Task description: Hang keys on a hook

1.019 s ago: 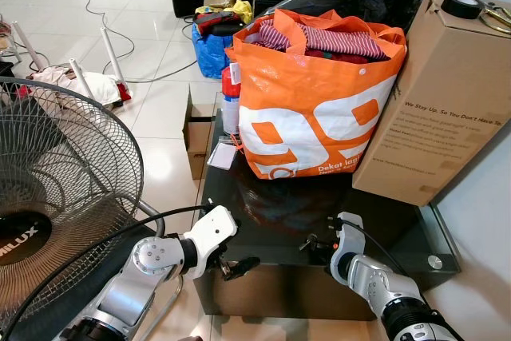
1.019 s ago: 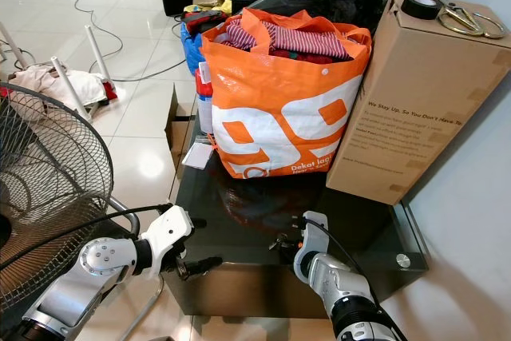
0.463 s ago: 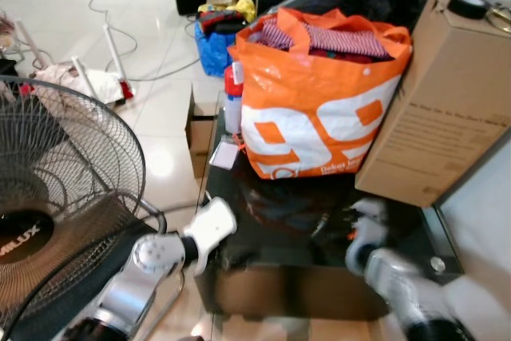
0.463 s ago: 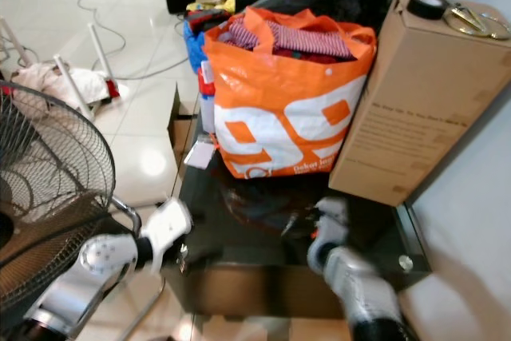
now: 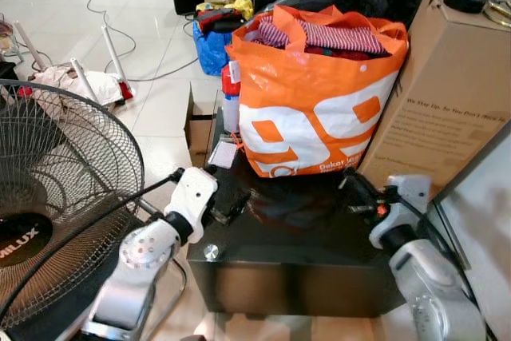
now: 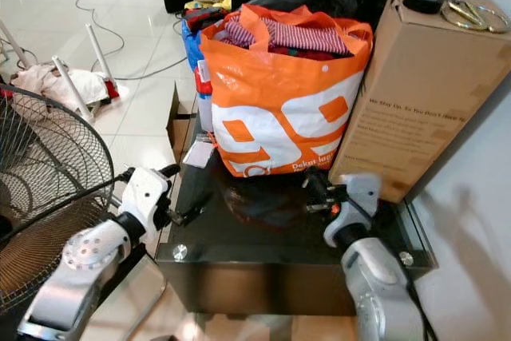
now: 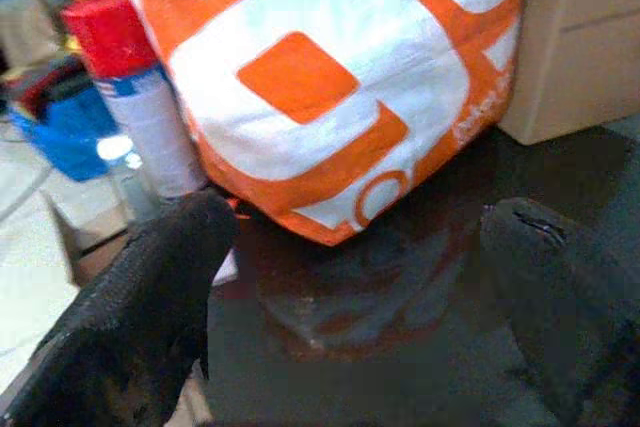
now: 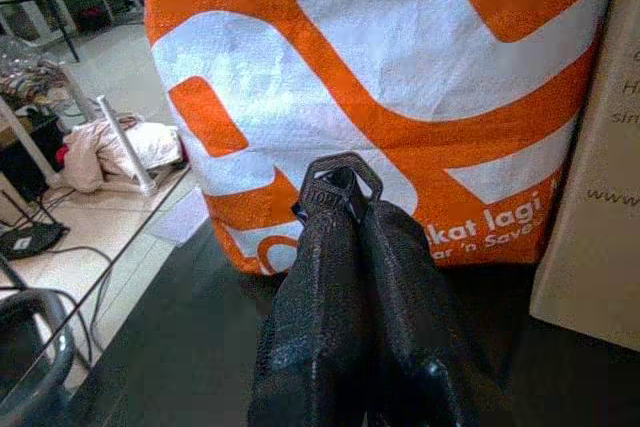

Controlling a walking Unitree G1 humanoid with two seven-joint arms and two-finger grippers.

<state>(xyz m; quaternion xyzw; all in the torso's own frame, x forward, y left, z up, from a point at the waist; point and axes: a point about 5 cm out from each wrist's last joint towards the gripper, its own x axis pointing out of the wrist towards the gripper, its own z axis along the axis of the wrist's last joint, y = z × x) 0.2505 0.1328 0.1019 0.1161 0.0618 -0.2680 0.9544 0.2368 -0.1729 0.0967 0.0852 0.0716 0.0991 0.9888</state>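
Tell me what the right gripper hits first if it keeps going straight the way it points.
Most likely the orange bag. The right gripper, shut on a small black piece, points at the bag's lower front above the black table; the gap is hard to judge.

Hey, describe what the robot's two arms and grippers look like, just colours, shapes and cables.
Both arms are silver metal with rounded joints. The left arm ends in a white wrist block, and a black cable loops along it. The right arm has a white wrist block with a small red mark. The left gripper and the right gripper each have two long, black, textured fingers.
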